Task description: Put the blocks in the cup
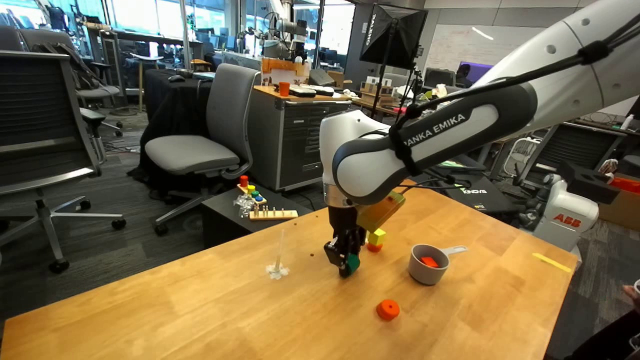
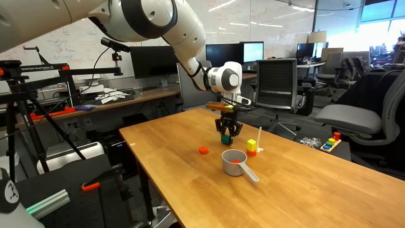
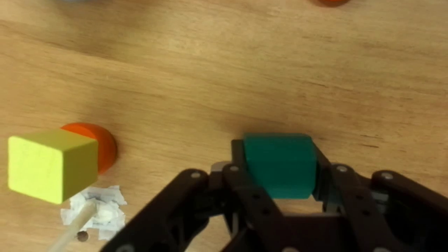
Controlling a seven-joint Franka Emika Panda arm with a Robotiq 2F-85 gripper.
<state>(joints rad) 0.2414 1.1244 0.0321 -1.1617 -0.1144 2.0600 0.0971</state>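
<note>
My gripper [image 3: 279, 157] is shut on the green block [image 3: 281, 171], one finger on each side, close above the table. The gripper [image 1: 345, 262] and green block [image 2: 226, 139] also show in the exterior views. The grey cup [image 1: 425, 276] stands upright with its handle out to one side; it also shows in an exterior view [image 2: 232, 169]. A red-orange block [image 1: 429, 261] lies inside the cup. The yellow block [image 3: 35, 169] sits on an orange round disc [image 3: 106, 148], beside the gripper; it shows in both exterior views [image 1: 377, 236] [image 2: 252, 144].
A lone orange round piece [image 1: 388, 309] lies on the table [image 1: 320, 320], and in an exterior view [image 2: 203, 150] too. A thin pale rod [image 1: 279, 252] stands taped to the table near the yellow block [image 2: 251, 145]. A toy strip [image 2: 331, 144] is on a low dark surface beyond the table.
</note>
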